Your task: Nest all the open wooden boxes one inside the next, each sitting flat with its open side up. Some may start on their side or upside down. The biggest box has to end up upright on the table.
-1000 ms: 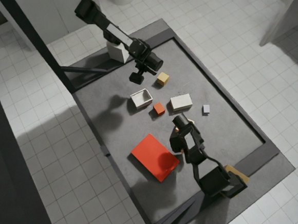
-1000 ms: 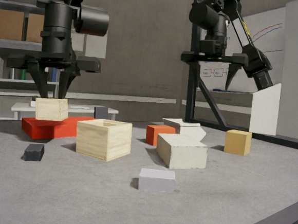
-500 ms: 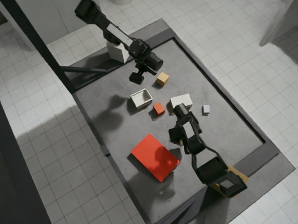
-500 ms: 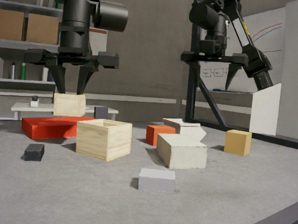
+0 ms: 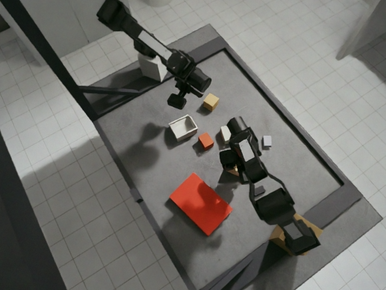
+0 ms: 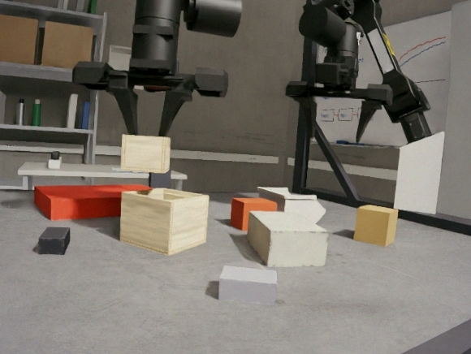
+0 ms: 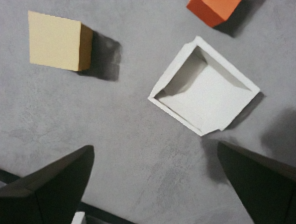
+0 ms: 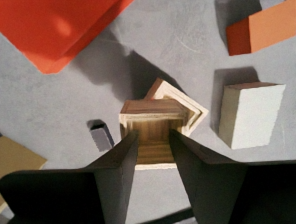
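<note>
The small wooden box (image 5: 235, 171) (image 6: 145, 153) (image 8: 153, 106) hangs above the worktop (image 5: 146, 166) (image 6: 162, 308) (image 7: 125, 130) (image 8: 55, 110), behind the larger wooden box (image 6: 164, 223) (image 8: 201, 112) in the exterior view. The right pincer (image 5: 235, 166) (image 6: 148, 134) (image 8: 153, 133) grips it from inside, probably keeping its outside free for nesting; the left pincer (image 5: 189, 97) (image 6: 334, 138) (image 7: 156, 149) stands spread.

In the exterior view, the small pale wooden box (image 5: 235, 171) (image 6: 145, 153) (image 8: 152, 107) hangs above the larger pale wooden box (image 6: 168, 223) (image 8: 200, 109), apart from it. The larger box is on the grey table (image 5: 150, 176) (image 6: 162, 308) (image 7: 125, 130) (image 8: 50, 100). Left of it lie the red slab (image 5: 201, 204) (image 6: 85, 200) (image 8: 55, 30) and, nearer, the black block (image 5: 259, 190) (image 6: 54, 240) (image 8: 101, 137). Right is the off-white block (image 5: 225, 134) (image 6: 296, 248) (image 8: 252, 116), the pale lavender block (image 5: 267, 142) (image 6: 248, 286) before it, the orange block (image 5: 206, 141) (image 6: 253, 209) (image 7: 215, 10) (image 8: 265, 30) and white open box (image 5: 184, 136) (image 6: 300, 207) (image 7: 210, 97) behind. Farther right is the yellow block (image 5: 211, 102) (image 6: 373, 225) (image 7: 55, 42).
</note>
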